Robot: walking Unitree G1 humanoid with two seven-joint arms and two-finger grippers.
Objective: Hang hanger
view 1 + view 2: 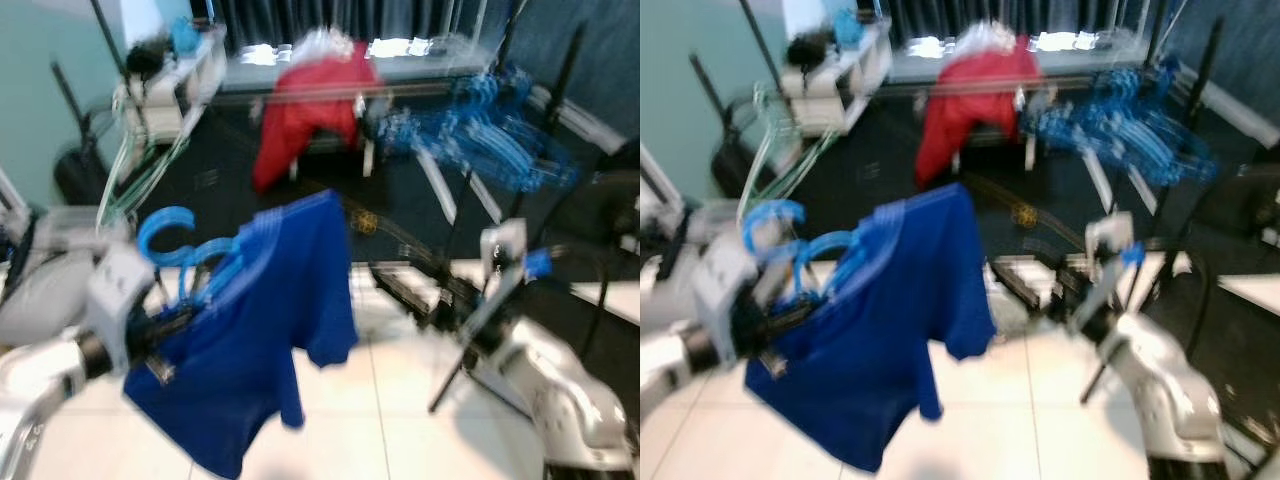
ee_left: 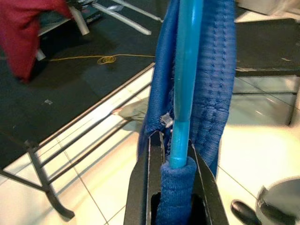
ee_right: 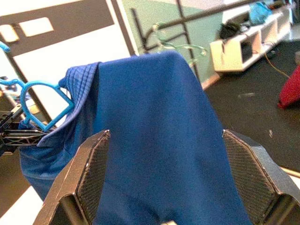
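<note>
A light blue plastic hanger (image 1: 168, 238) carries a blue shirt (image 1: 270, 320) that droops over the white tile floor. My left gripper (image 2: 176, 180) is shut on the hanger's bar (image 2: 185, 70), with shirt fabric bunched between the fingers (image 2: 143, 187). In the eye views the left gripper (image 1: 160, 325) sits low on the left. My right gripper (image 3: 168, 183) is open, its two pads (image 3: 93, 173) on either side of the shirt (image 3: 154, 131) and a short way from it. The hanger's hook (image 3: 42, 101) shows beyond the cloth. The eye views are blurred.
A red garment (image 1: 310, 100) is draped over a stand at the back. Several blue hangers (image 1: 490, 135) crowd a rack at back right, and pale green hangers (image 1: 135, 165) hang at left. A white shelf (image 1: 185, 70) stands at back left. Black rack legs (image 2: 42, 183) cross the tiles.
</note>
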